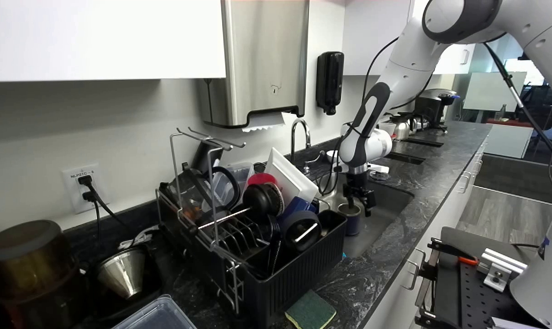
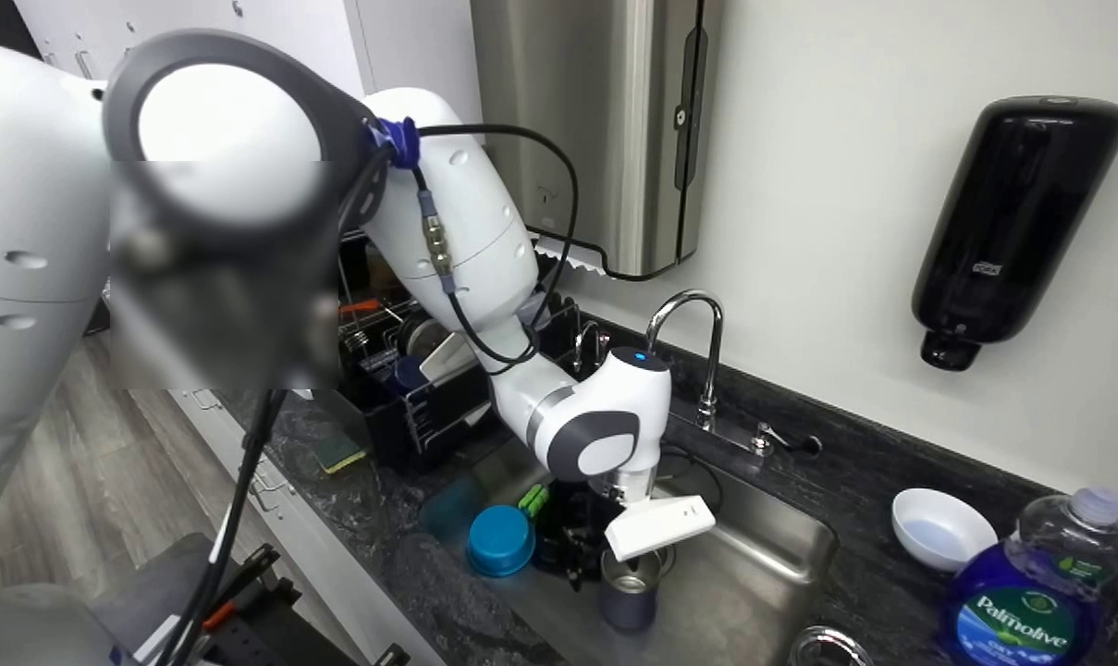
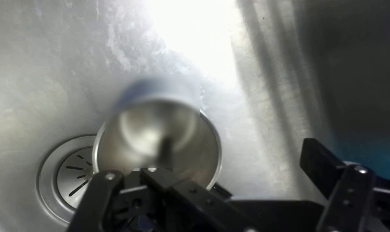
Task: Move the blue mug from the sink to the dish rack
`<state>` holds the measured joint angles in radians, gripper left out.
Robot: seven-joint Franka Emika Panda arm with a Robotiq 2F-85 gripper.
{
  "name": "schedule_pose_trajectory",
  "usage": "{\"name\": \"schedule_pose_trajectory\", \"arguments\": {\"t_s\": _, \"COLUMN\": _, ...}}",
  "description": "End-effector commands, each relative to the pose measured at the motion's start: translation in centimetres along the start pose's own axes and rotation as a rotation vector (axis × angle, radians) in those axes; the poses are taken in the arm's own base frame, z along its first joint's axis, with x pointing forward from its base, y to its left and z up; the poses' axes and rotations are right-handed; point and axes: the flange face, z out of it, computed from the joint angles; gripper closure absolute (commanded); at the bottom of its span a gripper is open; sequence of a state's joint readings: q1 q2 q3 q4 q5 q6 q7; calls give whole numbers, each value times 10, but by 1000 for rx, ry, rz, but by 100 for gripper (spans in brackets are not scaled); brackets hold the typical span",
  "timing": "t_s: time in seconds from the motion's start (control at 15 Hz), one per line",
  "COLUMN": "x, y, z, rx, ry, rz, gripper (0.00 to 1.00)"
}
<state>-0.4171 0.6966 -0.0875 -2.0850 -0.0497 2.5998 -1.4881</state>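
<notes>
The dark blue mug (image 1: 352, 226) stands upright in the sink (image 1: 387, 196). It also shows in an exterior view (image 2: 628, 609). In the wrist view I look down into the mug's steel interior (image 3: 195, 141), and its black handle (image 3: 222, 191) points to the lower right. My gripper (image 1: 360, 208) is open and low over the mug. In the wrist view the gripper (image 3: 228, 167) has one finger over the mug's opening and one well outside it, beyond the handle. I cannot tell if the first finger is inside the rim. The black dish rack (image 1: 298, 278) stands beside the sink.
The rack is crowded with pots, a white dish (image 1: 287, 176) and a blue item (image 1: 298, 206). A teal cup (image 2: 501, 539) sits beside the gripper. A faucet (image 2: 711, 338) rises behind the sink. A sponge (image 1: 311, 310), white bowl (image 2: 942, 529) and soap bottle (image 2: 1021, 601) are on the counter.
</notes>
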Motion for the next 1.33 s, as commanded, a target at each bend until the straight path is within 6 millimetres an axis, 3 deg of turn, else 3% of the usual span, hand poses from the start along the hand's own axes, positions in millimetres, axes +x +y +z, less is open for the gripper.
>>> {"name": "schedule_pose_trajectory", "arguments": {"t_s": 0.0, "x": 2, "y": 6, "z": 8, "rx": -14, "ry": 13, "rz": -30, "gripper": 0}}
{"name": "schedule_pose_trajectory", "arguments": {"t_s": 0.6, "x": 10, "y": 6, "z": 26, "rx": -17, "ry": 27, "rz": -25, "gripper": 0}}
{"name": "schedule_pose_trajectory", "arguments": {"t_s": 0.67, "x": 11, "y": 5, "z": 28, "rx": -22, "ry": 32, "rz": -14, "gripper": 25}}
{"name": "schedule_pose_trajectory", "arguments": {"t_s": 0.8, "x": 11, "y": 2, "z": 29, "rx": -31, "ry": 42, "rz": -5, "gripper": 33}}
{"name": "schedule_pose_trajectory", "arguments": {"t_s": 1.27, "x": 10, "y": -4, "z": 29, "rx": -79, "ry": 60, "rz": 53, "gripper": 84}}
